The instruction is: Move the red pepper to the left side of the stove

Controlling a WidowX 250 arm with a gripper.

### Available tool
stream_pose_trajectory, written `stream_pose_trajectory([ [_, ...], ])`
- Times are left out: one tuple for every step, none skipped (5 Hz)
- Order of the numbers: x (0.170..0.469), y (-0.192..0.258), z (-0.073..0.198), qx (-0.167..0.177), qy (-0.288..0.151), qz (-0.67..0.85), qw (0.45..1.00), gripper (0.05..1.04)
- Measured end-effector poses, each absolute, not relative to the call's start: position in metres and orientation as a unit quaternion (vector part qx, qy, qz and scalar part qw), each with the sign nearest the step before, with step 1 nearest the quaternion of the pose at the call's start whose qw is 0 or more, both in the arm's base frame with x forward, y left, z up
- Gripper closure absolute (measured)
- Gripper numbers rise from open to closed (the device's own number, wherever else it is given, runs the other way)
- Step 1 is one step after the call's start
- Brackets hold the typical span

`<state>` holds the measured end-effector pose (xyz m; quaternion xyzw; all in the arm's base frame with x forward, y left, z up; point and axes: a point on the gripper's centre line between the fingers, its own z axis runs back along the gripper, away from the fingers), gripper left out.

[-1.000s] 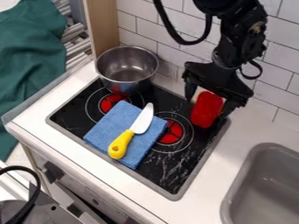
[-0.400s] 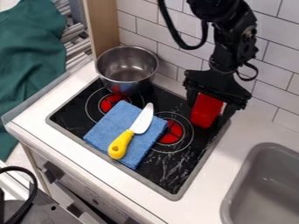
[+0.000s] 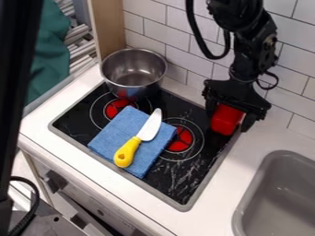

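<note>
Clock read from centre of stove (image 3: 201,177), 12 = top of view. Found red pepper (image 3: 226,117) at approx. 2 o'clk, over the far RH part, near the rim. Pinched betw. fingers of end effector (image 3: 228,123), w/ one finger to either side, upper part partly hidden. Can't tell whether touching the surface below or held just above it. Well apart from the LH side of stove, so not at goal. Hanging down from arm (image 3: 252,44), entering from top edge at approx. 1 o'clk.

Next, going outward: see RH burner (image 3: 179,139) at 3 o'clk, glowing-red centre, near the red pepper. Partly overlapped on its LH side by blue cloth (image 3: 111,138), lying flat, folded, mid-stove. On top of that, note knife (image 3: 127,151), yellow handle twd 7, pale blade twd 1. LH burner (image 3: 115,109) seen at 11 o'clk, also red, betw. blue cloth and metal pot (image 3: 132,73). Latter logged at 12, upright, open-topped, at far edge of stove.

Further out: sink (image 3: 277,193) at 4 o'clk, set in white counter (image 3: 249,159). Tiled wall (image 3: 166,27) behind, 12 to 2. Wood panel (image 3: 106,27) just before 12. Green fabric (image 3: 52,50) at 11, partly hidden by dark upright post (image 3: 15,60).
</note>
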<state>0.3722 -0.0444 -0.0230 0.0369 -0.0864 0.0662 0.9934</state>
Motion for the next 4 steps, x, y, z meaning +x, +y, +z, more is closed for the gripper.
stream_pose_trajectory([
  [0.371,-0.045,-0.029,0.035,-0.078,0.064,0.994,0.13],
  [0.372,-0.043,-0.029,0.036,-0.082,0.059,0.994,0.338],
  [0.365,-0.04,-0.027,0.045,-0.085,0.032,0.995,0.338],
  [0.359,-0.03,0.003,0.059,-0.114,-0.026,0.991,0.338],
])
